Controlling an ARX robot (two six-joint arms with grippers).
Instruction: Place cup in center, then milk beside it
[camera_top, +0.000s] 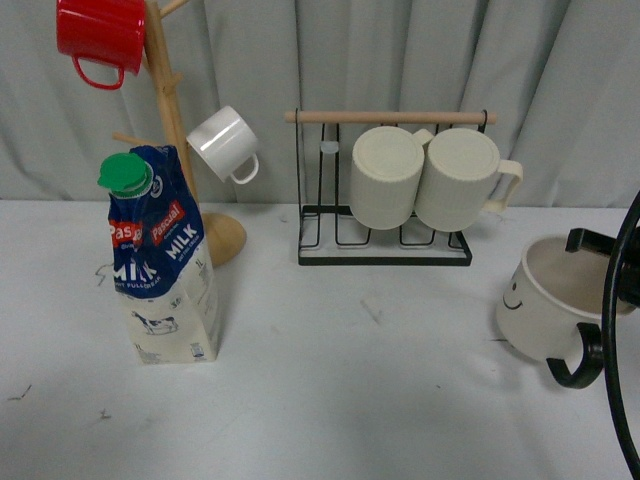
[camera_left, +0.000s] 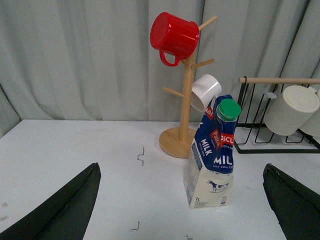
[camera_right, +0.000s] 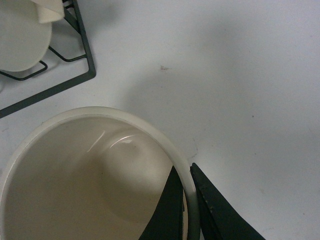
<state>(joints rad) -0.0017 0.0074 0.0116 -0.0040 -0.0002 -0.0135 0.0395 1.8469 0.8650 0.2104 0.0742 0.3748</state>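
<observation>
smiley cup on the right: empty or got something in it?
Empty. The right wrist view looks into the cup: bare cream wall and bottom, no liquid. The right gripper pinches its rim.

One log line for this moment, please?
right gripper: shut on cup rim, cup tilted | left gripper: open | milk: upright at left

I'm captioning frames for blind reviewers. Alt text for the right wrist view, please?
The right gripper clamps the rim of the cream cup, one finger inside and one outside. Beyond it lie the white table and a corner of the black wire rack holding a cream mug.
</observation>
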